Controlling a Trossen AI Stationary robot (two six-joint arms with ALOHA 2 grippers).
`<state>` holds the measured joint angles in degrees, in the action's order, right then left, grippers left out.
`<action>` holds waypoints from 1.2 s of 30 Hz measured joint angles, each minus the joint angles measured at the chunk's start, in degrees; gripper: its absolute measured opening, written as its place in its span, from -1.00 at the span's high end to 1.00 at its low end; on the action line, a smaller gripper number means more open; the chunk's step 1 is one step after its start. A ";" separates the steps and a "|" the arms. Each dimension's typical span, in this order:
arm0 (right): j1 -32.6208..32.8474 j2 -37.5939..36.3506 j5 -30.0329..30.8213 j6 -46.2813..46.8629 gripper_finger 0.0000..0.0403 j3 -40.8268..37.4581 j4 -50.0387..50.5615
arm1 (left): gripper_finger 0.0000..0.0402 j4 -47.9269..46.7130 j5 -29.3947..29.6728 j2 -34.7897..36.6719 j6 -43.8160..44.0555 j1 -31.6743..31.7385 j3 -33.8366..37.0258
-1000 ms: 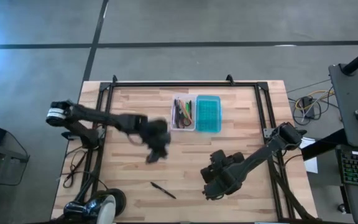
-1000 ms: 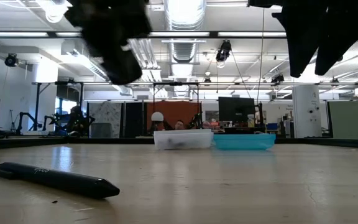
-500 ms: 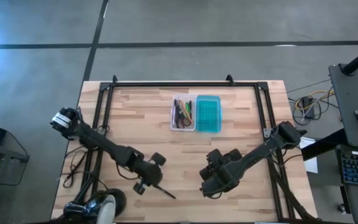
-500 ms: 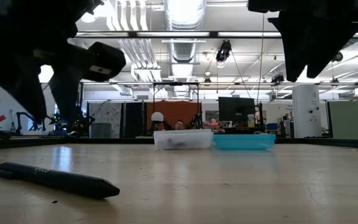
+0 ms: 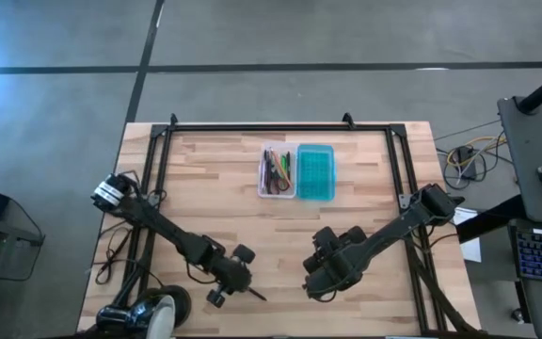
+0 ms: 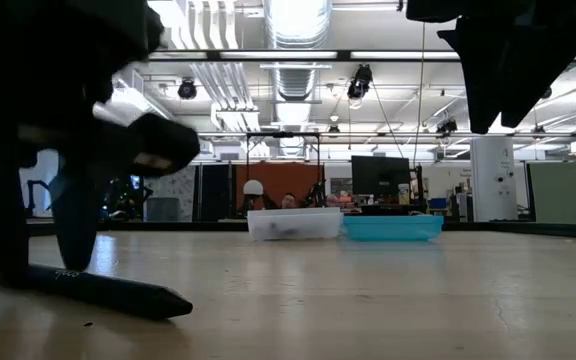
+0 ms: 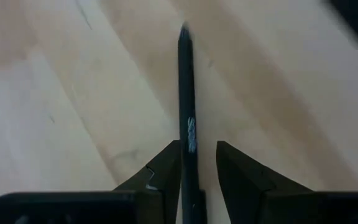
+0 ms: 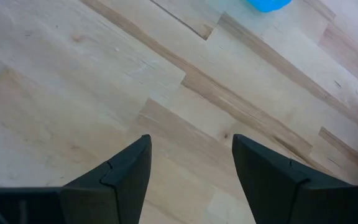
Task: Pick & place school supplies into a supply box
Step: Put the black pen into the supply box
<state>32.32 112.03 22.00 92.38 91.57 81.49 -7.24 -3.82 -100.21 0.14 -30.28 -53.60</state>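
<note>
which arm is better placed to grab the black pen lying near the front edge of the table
Left. The left gripper is down at the black pen, fingers either side of it. The right gripper hangs open over bare wood, away from it.

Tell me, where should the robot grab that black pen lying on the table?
Best around the barrel, from straight above. The black pen lies flat on the wooden table, and it is thin, so a finger goes on each long side. The left gripper already straddles it that way, fingers apart.

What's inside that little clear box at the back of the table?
The small clear plastic box holds several thin pens and pencils, green, dark and orange ones among them. They overlap, so an exact count, or anything lying underneath, cannot be seen.
</note>
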 joint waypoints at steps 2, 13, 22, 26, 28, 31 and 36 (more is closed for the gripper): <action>0.04 0.00 0.01 -0.02 -0.07 0.00 -0.01 | 0.58 -0.25 1.37 -1.46 1.43 0.00 -0.01; 0.04 0.00 0.02 0.16 -0.07 -0.09 0.09 | 0.84 -1.71 5.38 -3.32 3.39 0.05 -0.37; 0.92 -0.12 2.27 5.67 -0.07 -0.13 0.85 | 0.94 -1.31 6.60 -2.13 11.91 2.53 -0.22; 2.35 -0.76 3.19 14.38 -0.07 -0.15 4.03 | 0.94 0.39 8.42 0.83 19.34 7.47 -0.16; 3.15 -1.06 3.56 20.37 -0.06 -0.15 6.56 | 0.94 2.70 8.88 3.53 24.16 10.82 -0.50; 4.53 -1.32 3.87 27.57 -0.07 -0.34 8.45 | 0.94 6.62 9.04 7.11 34.38 17.16 -0.40; 5.74 -1.62 3.91 31.64 -0.07 -0.97 8.65 | 0.94 15.74 10.63 10.31 47.61 29.36 -0.24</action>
<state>38.06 110.40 25.91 124.02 90.60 90.13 8.50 6.81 -89.90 47.74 -0.93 -53.84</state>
